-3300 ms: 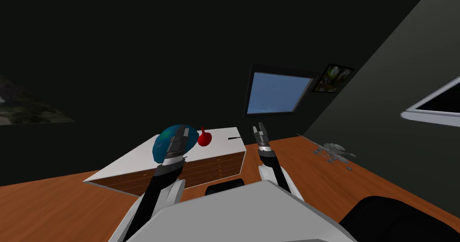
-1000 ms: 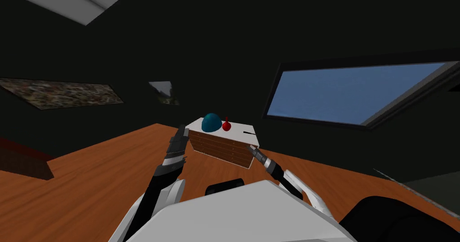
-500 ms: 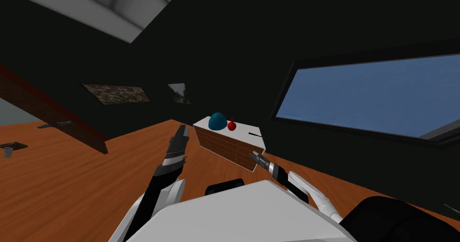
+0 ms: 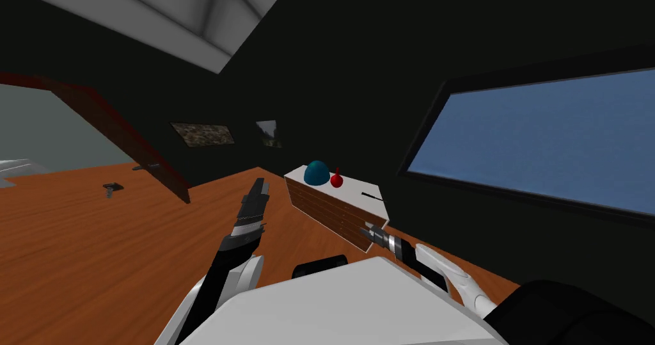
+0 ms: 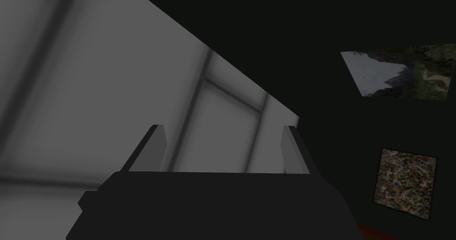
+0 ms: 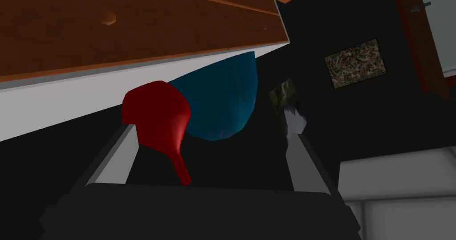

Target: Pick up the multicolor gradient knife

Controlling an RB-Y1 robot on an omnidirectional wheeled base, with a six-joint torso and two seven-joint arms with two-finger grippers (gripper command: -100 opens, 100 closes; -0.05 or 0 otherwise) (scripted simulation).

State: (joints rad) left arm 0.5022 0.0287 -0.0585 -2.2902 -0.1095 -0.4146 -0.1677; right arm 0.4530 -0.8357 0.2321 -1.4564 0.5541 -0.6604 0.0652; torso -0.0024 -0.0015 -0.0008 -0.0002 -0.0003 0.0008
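Note:
A low chest of drawers [image 4: 358, 189] with a white top and brown wooden fronts stands on the floor ahead. On its top lies the knife [image 4: 372, 196], a thin dark sliver near the right end whose colours I cannot make out. A blue dome [image 4: 316, 173] and a red vase [image 4: 337, 180] stand at the far end. My right gripper [image 4: 364, 230] is open, low by the chest's near corner. Its wrist view shows the drawer fronts [image 6: 133, 23], the red vase [image 6: 156, 117] and the blue dome [image 6: 222, 99] beyond the open right gripper [image 6: 213, 157]. My left gripper [image 4: 258, 184] is raised left of the chest, and the left gripper [image 5: 222, 148] stands open.
Wooden floor [image 4: 128, 232] spreads to the left. A red-brown door [image 4: 121, 130] stands open at the left, with a small grey object [image 4: 112, 189] on the floor near it. A wide window [image 4: 544, 143] is on the right wall, and two pictures [image 4: 201, 134] hang behind the chest.
I have backed off and turned, so the chest is smaller and further right, and the door has come into view. My right gripper has dropped to the chest's near corner.

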